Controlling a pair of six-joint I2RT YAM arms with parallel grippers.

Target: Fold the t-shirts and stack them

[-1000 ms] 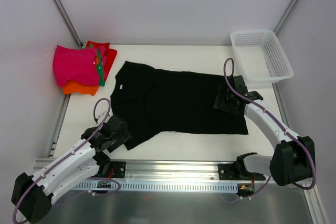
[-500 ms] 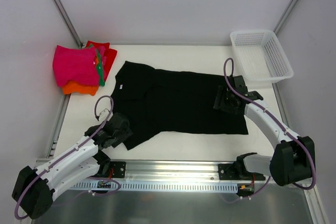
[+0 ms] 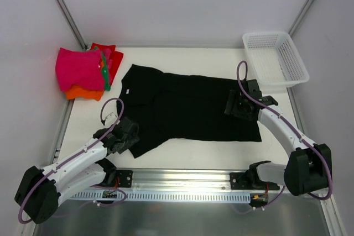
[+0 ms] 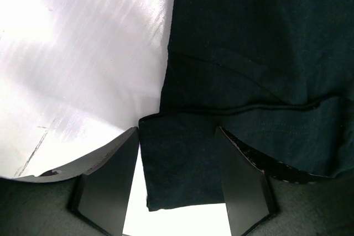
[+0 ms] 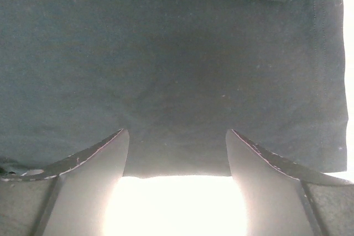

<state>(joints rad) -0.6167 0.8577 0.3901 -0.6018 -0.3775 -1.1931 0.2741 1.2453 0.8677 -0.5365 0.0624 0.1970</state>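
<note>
While both tools stand with jaws apart, one black t-shirt lies spread flat across the middle of the surface, its neck toward the left edge. Four folded shirts, counted by colour, are piled at the far left corner: a magenta-pink shirt on top, an orange shirt beneath, a red shirt behind and a green shirt showing only an edge. One white mesh basket sits at the far right corner. The left tool straddles the black sleeve's hem near the near edge. The right tool gapes over the bottom hem by the right edge. The surface is pale and glossy, enclosed by plain white walls.
</note>
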